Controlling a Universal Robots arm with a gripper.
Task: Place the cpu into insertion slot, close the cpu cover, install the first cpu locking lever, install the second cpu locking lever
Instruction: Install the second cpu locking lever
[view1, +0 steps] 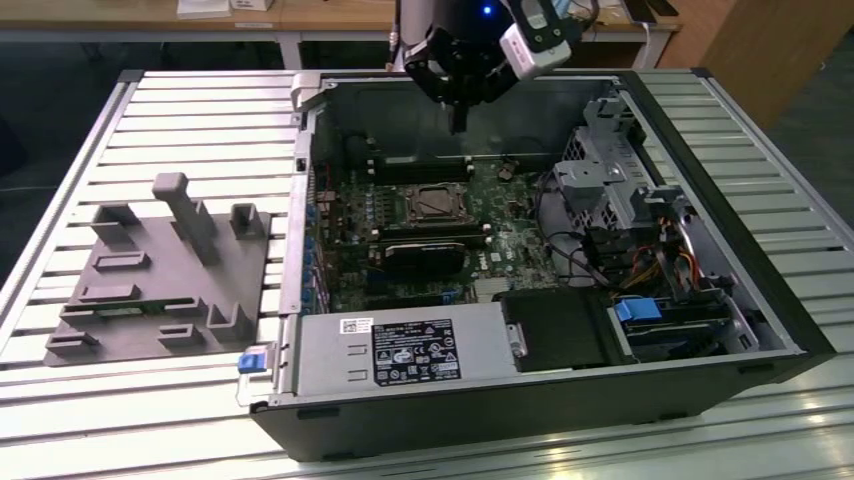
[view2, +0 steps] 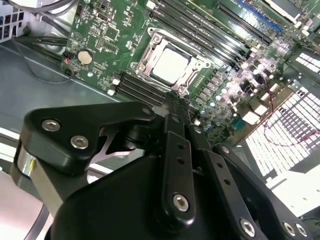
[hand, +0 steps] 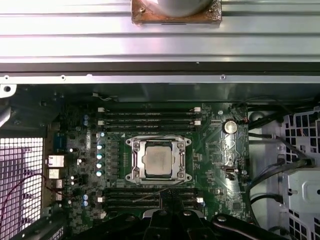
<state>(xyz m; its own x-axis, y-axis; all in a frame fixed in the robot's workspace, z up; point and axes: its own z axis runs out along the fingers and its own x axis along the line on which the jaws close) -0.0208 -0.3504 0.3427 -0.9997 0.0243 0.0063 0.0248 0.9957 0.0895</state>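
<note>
One cpu (hand: 156, 160), one insertion slot (hand: 133, 175), one cpu cover (hand: 181, 159) — and the chip is already seated in the socket, its pale metal top showing through the square opening of the silver frame lying flat over it. In both wrist views that same trio (view2: 171, 64) sits mid-board on the green motherboard (hand: 220, 165).

The gripper (view1: 459, 120) hangs above the open computer case (view1: 747, 300), up near the case's far wall in the exterior view, well apart from the socket (view1: 434, 203) below it. Its black fingers (view2: 176, 107) are pressed together to a narrow tip with nothing pinched between them; in the second wrist view that tip points just beside the socket's edge.

Around the socket: two banks of long black memory slots (hand: 150, 119), one on each side, and one silver coin battery (hand: 230, 126). In the exterior view, one grey parts fixture (view1: 160, 270) rests on the slatted table (view1: 200, 100), off to the exterior view's left of the case. A bundle of cables (view1: 601, 265) crowds the case's other side.

The thin locking levers along the socket's edges are hard to make out — whether they are latched I cannot tell.
</note>
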